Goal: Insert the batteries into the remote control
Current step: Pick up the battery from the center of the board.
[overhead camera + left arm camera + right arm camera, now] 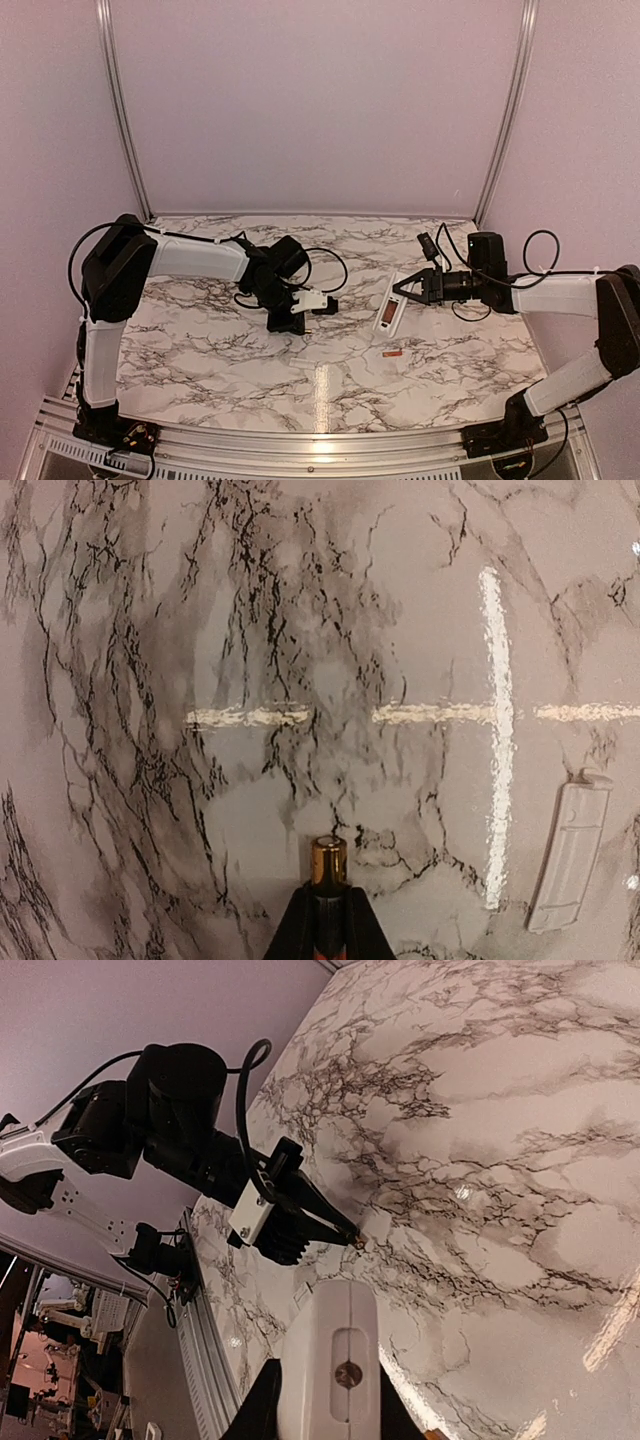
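Note:
My left gripper (328,892) is shut on a battery (328,860), whose gold end sticks out past the fingertips, just above the marble table. In the top view that gripper (290,322) points down at the table left of centre. My right gripper (402,290) is shut on one end of the white remote control (389,306), held over the table with its back up. An orange-brown shape shows in the remote's recess. The right wrist view looks along the remote (335,1350) between my fingers. A second battery (393,353) lies loose on the table in front of the remote.
A white battery cover (570,855) lies flat on the marble table (200,340), in front of the left gripper's tip. Purple walls with metal rails (120,110) enclose the table on three sides. Cables hang from both wrists.

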`<state>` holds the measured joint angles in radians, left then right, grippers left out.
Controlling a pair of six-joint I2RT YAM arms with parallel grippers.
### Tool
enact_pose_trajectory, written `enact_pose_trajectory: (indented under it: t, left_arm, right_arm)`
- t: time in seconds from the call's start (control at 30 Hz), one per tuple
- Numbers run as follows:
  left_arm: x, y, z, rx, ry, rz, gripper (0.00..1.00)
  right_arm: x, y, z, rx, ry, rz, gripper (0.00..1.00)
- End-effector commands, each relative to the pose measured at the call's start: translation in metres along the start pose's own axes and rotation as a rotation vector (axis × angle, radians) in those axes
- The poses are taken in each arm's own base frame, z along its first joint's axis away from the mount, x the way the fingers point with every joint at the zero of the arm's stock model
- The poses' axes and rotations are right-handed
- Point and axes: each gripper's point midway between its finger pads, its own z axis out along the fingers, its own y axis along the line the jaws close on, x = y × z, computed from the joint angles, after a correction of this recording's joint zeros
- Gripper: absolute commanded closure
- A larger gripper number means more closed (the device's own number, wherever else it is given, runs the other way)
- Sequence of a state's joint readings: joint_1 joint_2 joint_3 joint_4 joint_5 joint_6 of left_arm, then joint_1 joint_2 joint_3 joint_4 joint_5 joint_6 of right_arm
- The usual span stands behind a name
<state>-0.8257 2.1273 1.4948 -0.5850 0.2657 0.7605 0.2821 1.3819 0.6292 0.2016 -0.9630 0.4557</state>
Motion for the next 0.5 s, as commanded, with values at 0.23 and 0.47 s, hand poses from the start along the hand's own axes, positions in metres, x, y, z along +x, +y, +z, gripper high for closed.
enact_pose_trajectory:
  t: [0.23, 0.47]
  left_arm:
    - [-0.032, 0.036, -0.064, -0.278, -0.191, -0.364, 1.0]
    - [-0.057, 0.022, -0.136, -0.301, -0.452, -0.679, 1.0]
  right_arm:
    - [-0.001, 0.005, 0.007, -0.036, -0.006, 0.04, 1.0]
    - [0.005, 0.009, 0.028, -0.044, 0.014, 0.094, 1.0]
